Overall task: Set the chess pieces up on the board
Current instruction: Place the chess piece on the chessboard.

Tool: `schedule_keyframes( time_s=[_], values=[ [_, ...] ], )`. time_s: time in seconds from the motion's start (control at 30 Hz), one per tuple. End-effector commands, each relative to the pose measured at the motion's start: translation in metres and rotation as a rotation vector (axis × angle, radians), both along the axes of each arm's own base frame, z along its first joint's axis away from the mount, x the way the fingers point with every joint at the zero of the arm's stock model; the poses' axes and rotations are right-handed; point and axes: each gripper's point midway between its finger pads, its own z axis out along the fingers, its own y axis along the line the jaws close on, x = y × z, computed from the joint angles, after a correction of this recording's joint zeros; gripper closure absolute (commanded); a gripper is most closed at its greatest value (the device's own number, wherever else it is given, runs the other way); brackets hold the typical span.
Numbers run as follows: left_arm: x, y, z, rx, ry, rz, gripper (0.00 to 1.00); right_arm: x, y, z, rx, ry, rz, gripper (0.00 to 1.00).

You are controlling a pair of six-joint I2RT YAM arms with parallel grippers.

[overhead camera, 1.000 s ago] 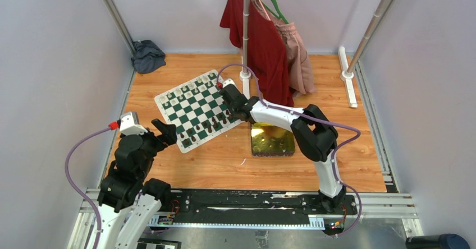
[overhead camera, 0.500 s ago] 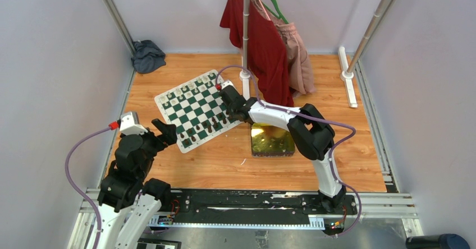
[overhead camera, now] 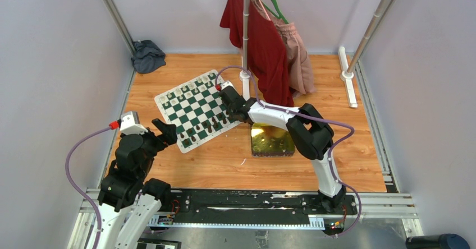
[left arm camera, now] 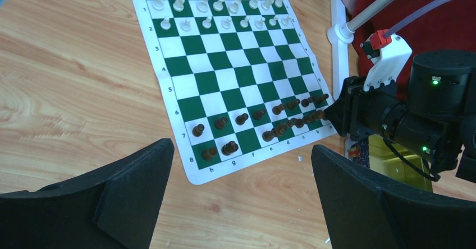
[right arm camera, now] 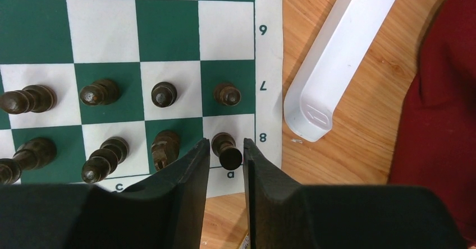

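Beyond your left gripper point(left arm camera: 241, 151), fingers spread wide, you see the board point(left arm camera: 224, 86): cream pieces point(left arm camera: 226, 22) line its far rows, dark pieces point(left arm camera: 242, 118) its near rows.

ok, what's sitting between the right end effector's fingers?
One dark brown chess piece on the board's corner square, flanked by the right end effector; right wrist view shows it.

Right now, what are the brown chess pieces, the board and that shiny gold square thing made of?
The dark brown pieces: smooth with a soft shine, wood or plastic, I cannot tell which. The board: thin printed mat lying flat, probably vinyl or similar, matte. The gold tin: looks like metal, since it mirrors light brightly.
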Motion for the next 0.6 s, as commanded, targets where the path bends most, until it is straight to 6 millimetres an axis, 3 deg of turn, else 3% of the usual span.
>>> schedule_keyframes(
  time_s=[0.0,0.57],
  values=[
    [0.003,-0.002,-0.005,0.018,0.009,-0.012,0.00,0.000,0.004,-0.003,-0.017,-0.001,0.012,0.67],
    [0.003,-0.002,-0.005,0.020,0.011,-0.014,0.00,0.001,0.002,0.017,-0.002,-0.033,0.018,0.62]
  ],
)
